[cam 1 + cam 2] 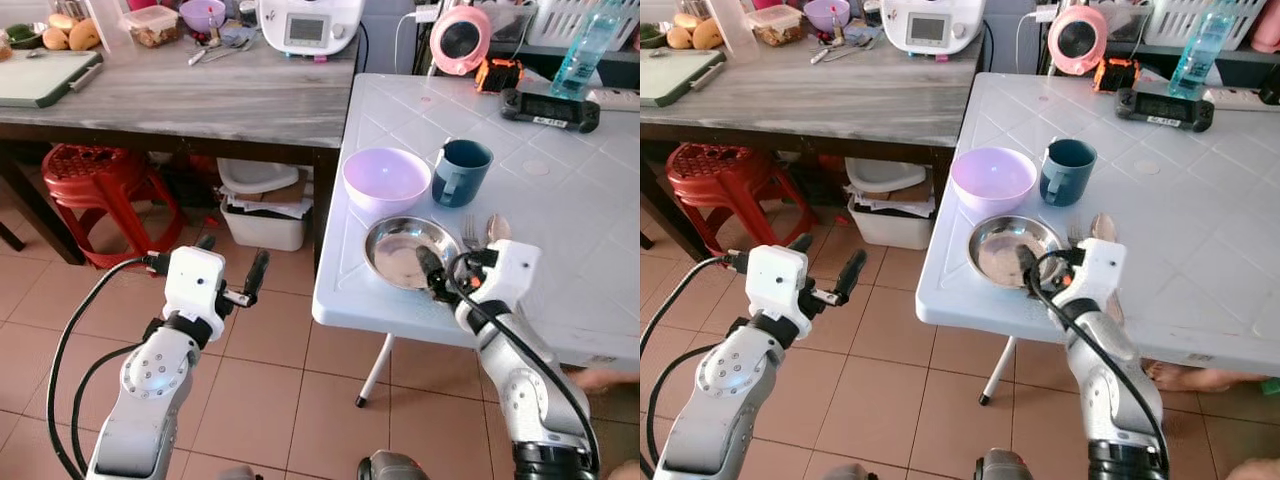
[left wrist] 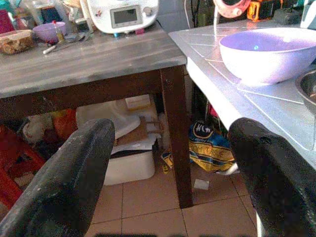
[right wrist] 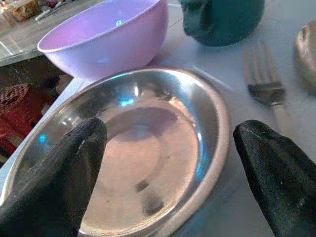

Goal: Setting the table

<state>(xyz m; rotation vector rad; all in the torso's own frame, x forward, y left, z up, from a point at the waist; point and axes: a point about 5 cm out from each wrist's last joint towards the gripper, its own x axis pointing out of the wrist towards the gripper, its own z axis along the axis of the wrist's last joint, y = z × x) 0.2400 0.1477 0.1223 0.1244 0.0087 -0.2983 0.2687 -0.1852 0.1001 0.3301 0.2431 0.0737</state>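
Right claw (image 1: 437,272) hovers spread over steel plate (image 1: 400,250) beside lilac bowl (image 1: 386,179).

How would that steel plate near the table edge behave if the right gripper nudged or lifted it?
The steel plate looks rigid, thin and probably light. Its polished surface suggests it could slide easily on the smooth white table. The right gripper hovers open over it; the shallow sloped rim may slip between fingers.
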